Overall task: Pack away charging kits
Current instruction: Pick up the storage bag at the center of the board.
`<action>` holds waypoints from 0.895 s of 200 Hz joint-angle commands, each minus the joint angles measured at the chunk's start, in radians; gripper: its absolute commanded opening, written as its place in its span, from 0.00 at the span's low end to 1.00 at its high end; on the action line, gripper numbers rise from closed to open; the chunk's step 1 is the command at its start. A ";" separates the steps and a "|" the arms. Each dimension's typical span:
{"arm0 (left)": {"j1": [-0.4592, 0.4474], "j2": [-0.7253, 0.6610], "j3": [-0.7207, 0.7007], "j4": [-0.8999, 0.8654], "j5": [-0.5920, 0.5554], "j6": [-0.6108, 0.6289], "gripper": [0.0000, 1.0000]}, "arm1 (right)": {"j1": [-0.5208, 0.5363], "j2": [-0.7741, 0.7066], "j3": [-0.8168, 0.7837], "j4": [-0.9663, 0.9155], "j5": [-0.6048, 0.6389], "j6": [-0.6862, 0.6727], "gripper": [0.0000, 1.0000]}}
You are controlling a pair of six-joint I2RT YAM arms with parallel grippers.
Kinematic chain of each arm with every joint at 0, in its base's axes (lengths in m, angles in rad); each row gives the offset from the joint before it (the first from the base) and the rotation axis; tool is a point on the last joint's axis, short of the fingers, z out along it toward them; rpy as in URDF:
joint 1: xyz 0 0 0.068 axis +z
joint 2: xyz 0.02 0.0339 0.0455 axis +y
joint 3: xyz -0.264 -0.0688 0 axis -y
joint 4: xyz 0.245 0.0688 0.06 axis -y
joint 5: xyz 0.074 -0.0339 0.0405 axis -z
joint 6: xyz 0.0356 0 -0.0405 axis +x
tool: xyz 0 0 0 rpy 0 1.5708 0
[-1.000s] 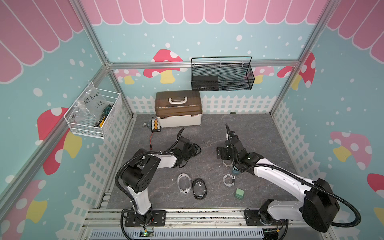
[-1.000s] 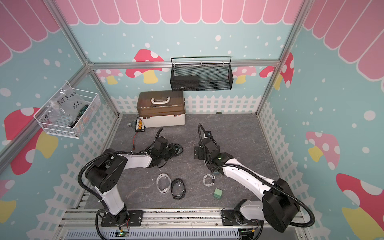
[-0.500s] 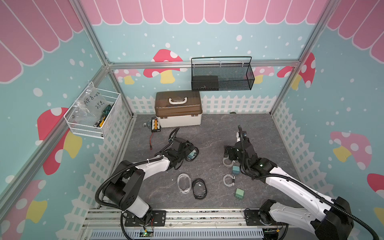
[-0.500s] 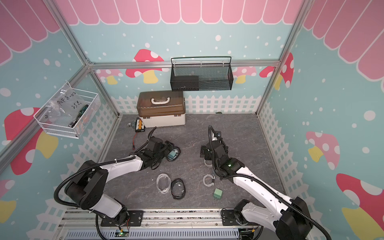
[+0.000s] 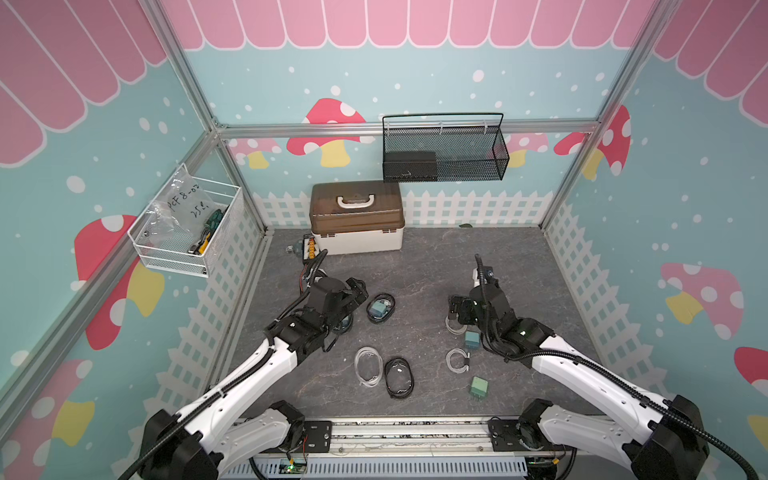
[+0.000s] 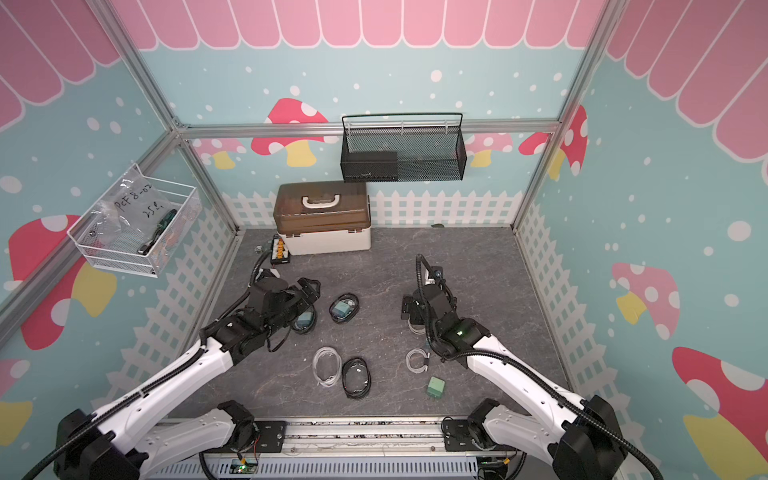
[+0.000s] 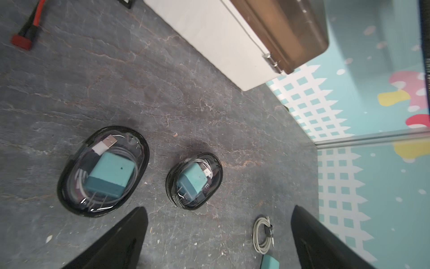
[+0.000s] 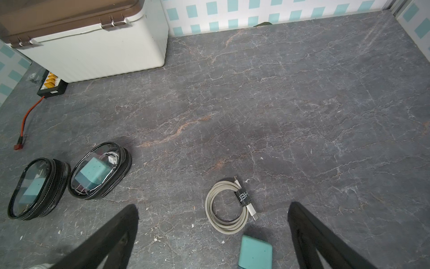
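Observation:
Two black-rimmed clear pouches hold charging kits, a teal adapter and a white cable in each. One pouch (image 5: 380, 307) (image 7: 194, 180) lies just right of my open left gripper (image 5: 358, 293) (image 7: 218, 233). The other pouch (image 5: 343, 325) (image 7: 103, 172) is half hidden under that gripper. An empty black-rimmed pouch (image 5: 399, 378) and a loose cable (image 5: 368, 365) lie nearer the front. My right gripper (image 5: 456, 308) (image 8: 213, 223) is open above a coiled cable (image 8: 229, 207) and a teal adapter (image 8: 254, 253) (image 5: 471, 340). A second cable (image 5: 457, 359) and adapter (image 5: 478, 386) lie in front of it.
A white box with a brown lid (image 5: 357, 218) stands at the back wall, with a black board with yellow connectors (image 5: 309, 251) and a red wire (image 8: 28, 116) beside it. A black mesh basket (image 5: 444, 149) and a white wire basket (image 5: 187, 232) hang on the walls.
My left gripper has opened and drawn back, leaving a packed pouch free on the floor. The right gripper has shifted slightly right and toward the front, still open.

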 commanded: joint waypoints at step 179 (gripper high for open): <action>-0.732 0.668 0.331 -0.423 -0.225 -0.010 0.60 | -0.028 -0.044 -0.169 -0.043 0.058 0.125 0.89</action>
